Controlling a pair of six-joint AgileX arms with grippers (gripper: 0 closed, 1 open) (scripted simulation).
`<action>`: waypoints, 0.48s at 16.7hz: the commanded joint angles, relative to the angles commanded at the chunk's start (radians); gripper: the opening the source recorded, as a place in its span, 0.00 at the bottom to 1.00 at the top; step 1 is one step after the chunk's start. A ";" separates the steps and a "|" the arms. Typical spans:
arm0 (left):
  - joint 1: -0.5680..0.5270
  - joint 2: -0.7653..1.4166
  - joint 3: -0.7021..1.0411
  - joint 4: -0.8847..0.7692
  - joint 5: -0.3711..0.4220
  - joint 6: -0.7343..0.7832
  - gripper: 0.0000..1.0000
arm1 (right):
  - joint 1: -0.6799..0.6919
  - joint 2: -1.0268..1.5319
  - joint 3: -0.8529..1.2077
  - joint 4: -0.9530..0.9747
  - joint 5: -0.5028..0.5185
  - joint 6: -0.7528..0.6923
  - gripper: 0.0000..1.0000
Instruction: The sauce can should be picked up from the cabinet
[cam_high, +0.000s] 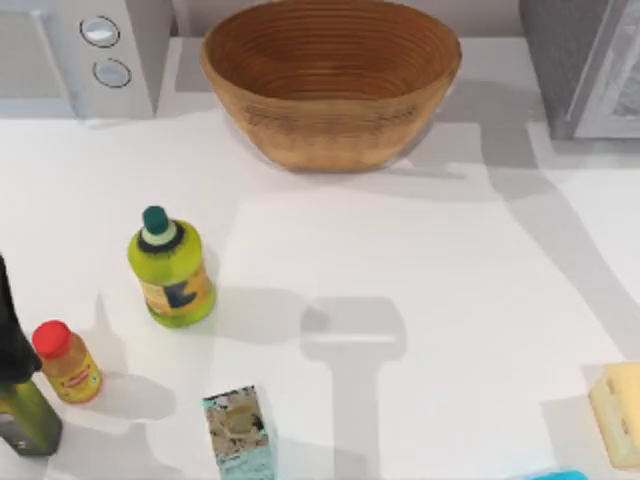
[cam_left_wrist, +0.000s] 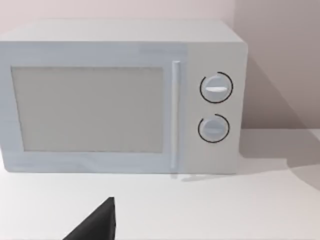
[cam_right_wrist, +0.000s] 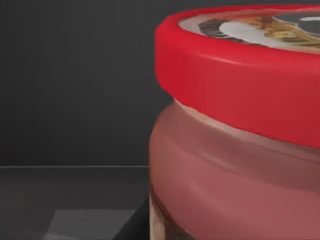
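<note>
The sauce can (cam_right_wrist: 235, 150) sits very close in the right wrist view. It has a red-rimmed lid with a pale pictured top and a reddish body. It stands on the dark floor inside the cabinet (cam_right_wrist: 75, 90), whose dark walls rise behind it. From above, the cabinet (cam_high: 560, 60) is the dark grey unit with a pale front panel at the table's far right corner. A dark part of my right gripper (cam_right_wrist: 134, 227) shows beside the can's base. A dark tip of my left gripper (cam_left_wrist: 95, 225) points over the table toward the white microwave (cam_left_wrist: 120, 100).
A woven basket (cam_high: 330, 120) stands at the back middle and the microwave (cam_high: 110, 50) at the back left. A yellow-green bottle (cam_high: 172, 268), a small orange bottle (cam_high: 66, 362), a dark bottle (cam_high: 22, 400) and a patterned carton (cam_high: 240, 430) stand front left. A yellow block (cam_high: 620, 410) lies front right.
</note>
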 joint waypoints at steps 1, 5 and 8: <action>0.000 0.000 0.000 0.000 0.000 0.000 1.00 | 0.044 -0.038 0.010 -0.057 0.044 0.000 0.00; 0.000 0.000 0.000 0.000 0.000 0.000 1.00 | 0.193 -0.178 0.038 -0.227 0.194 0.001 0.00; 0.000 0.000 0.000 0.000 0.000 0.000 1.00 | 0.215 -0.199 0.039 -0.249 0.216 0.002 0.00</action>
